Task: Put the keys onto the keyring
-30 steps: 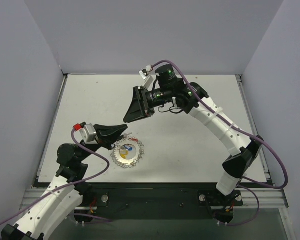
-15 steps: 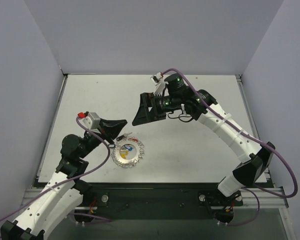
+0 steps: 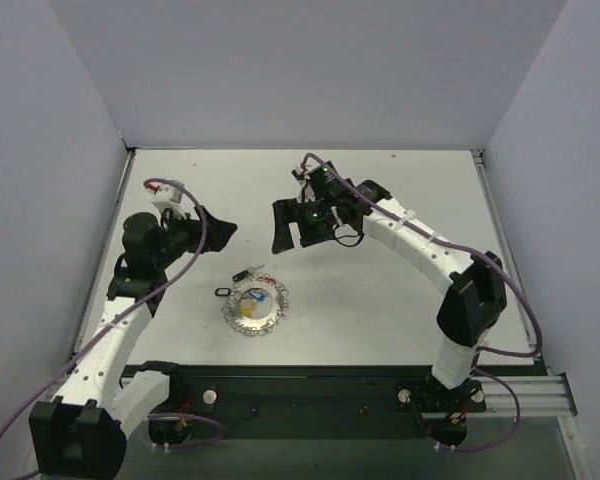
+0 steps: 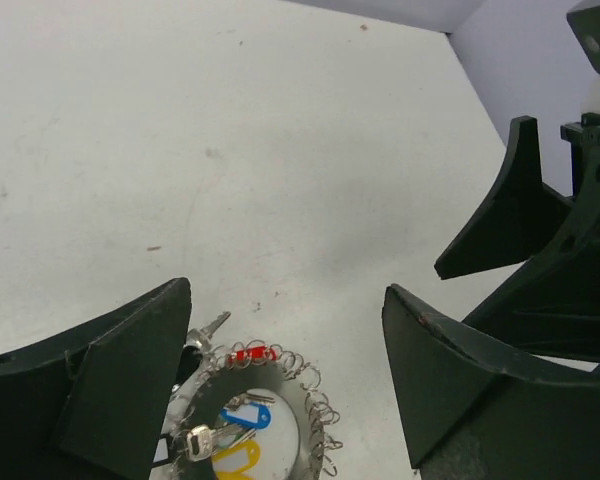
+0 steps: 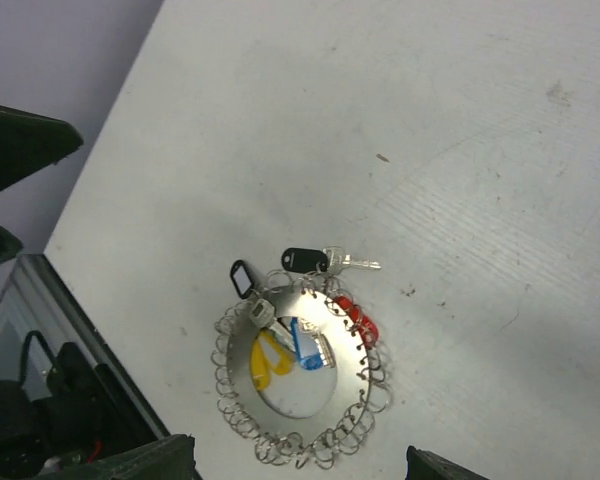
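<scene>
Keyring (image 5: 345, 365) flat on worktop (image 3: 380, 300); black-headed key (image 5: 302, 260) touches its rim, coloured keys (image 5: 268, 358) on it. Left gripper (image 4: 288, 290), right gripper (image 3: 288, 235) wide, empty, clear of keyring. Pin keyring first, pinch key by head.

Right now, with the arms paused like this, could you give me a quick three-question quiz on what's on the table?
1. True or false: the left gripper is gripping the metal ring.
2. Which colour tag lies in the ring's centre hole? A pink, B yellow, C purple.
3. Fill in: the right gripper hangs above the table with its jaws ____.
Key: 1 false, it is open and apart from the ring. 2 B, the yellow tag. 3 open.
</scene>
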Robot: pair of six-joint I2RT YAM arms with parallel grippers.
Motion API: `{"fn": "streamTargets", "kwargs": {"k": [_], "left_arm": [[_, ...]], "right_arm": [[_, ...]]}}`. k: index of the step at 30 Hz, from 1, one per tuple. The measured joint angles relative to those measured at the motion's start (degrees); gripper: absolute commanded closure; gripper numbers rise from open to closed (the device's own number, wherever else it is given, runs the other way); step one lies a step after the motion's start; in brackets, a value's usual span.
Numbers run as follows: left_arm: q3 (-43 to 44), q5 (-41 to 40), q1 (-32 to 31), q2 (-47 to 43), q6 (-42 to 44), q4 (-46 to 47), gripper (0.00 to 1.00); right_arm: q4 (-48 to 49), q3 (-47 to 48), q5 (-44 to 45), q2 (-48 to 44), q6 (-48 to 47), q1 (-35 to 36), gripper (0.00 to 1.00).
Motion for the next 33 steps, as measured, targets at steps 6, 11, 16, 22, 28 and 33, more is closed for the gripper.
{"fn": "streamTargets", "kwargs": {"k": [6,11,16,22,28,33], "left_arm": [[5.4,5.9,10.5,11.7,-1.9,-7.1,0.11],[9.0,6.9,15.0,20.0,-1.2,-13.6,0.11],[11.5,4.3,15.0,23.4,1.2,-18.6,0.11],[12.1,1.6,15.0,25.4,2.7,-20.3,0.11],[12.1,0.9,15.0,26.2,3.1,-20.6,0.11],[12.1,1.2,15.0,26.1,3.3,-20.5,0.1]], "right_arm": [[0.0,8.3,5.6,12.8,-0.9,0.3,0.19],[-0.1,17.9,8.7,23.5,-0.9,1.8,0.35],[0.1,26.0,9.7,32.6,0.0,5.2,0.46],[-0.6,27.6,10.8,36.6,0.7,8.4,0.48],[-1.3,27.6,11.5,36.9,1.4,10.2,0.47],[0.0,26.7,12.2,36.7,1.7,10.3,0.34]]}}
